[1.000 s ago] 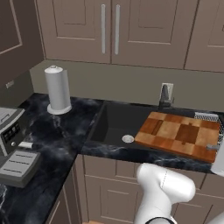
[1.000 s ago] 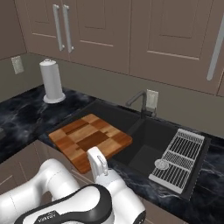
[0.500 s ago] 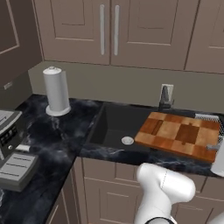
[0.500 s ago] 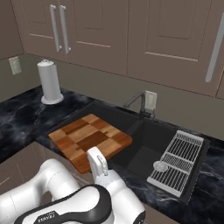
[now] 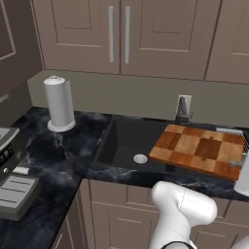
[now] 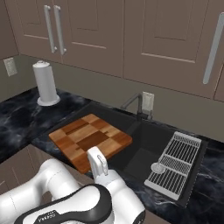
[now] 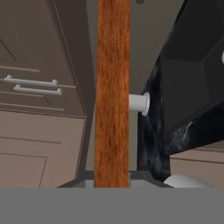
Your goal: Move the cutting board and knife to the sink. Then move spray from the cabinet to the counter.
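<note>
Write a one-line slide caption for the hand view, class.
Gripper shut on the cutting board, seen edge-on as a wooden strip, with the paper-towel roll and the black sink beyond.

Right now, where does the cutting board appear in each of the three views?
Left base view: cutting board, right of centre, over the sink.
Right base view: left of centre.
Hand view: edge-on vertical brown strip.
Shared landmark: paper-towel roll.

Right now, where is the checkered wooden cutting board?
The checkered wooden cutting board is over the black sink basin, right of the drain in the left base view, just before the faucet.
</note>
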Robot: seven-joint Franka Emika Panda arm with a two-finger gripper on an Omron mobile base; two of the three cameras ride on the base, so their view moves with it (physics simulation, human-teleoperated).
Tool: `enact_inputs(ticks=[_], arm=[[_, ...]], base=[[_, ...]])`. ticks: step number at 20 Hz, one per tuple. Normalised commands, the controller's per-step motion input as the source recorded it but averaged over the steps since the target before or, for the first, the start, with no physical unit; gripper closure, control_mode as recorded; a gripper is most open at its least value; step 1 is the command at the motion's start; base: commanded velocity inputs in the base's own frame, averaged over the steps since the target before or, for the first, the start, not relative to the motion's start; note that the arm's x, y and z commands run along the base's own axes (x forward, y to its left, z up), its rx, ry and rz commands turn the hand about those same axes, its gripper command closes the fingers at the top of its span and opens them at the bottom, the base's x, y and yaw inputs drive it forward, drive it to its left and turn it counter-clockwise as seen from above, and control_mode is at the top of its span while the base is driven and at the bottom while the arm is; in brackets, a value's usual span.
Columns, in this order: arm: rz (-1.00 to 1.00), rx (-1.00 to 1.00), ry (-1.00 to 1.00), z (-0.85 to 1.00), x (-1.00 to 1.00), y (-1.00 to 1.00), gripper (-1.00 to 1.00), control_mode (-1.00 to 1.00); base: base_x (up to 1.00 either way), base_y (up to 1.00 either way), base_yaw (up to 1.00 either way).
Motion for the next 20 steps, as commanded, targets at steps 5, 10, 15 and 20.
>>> enact_inputs(ticks=[5,10,15,20], arm=[[0.00,0.00,0.00,0.00,0.00,0.00,1.00,1.00],[0.00,0.00,0.00,0.00,0.00,0.00,1.00,1.00],[0.00,0.00,0.00,0.00,0.00,0.00,1.00,1.00],[0.00,0.00,0.00,0.00,0.00,0.00,1.00,1.00]], base=[[0.08,0.01,-0.04],[0.45,0.07,-0.07],[0.47,0.03,0.00],[0.23,0.07,-0.02]])
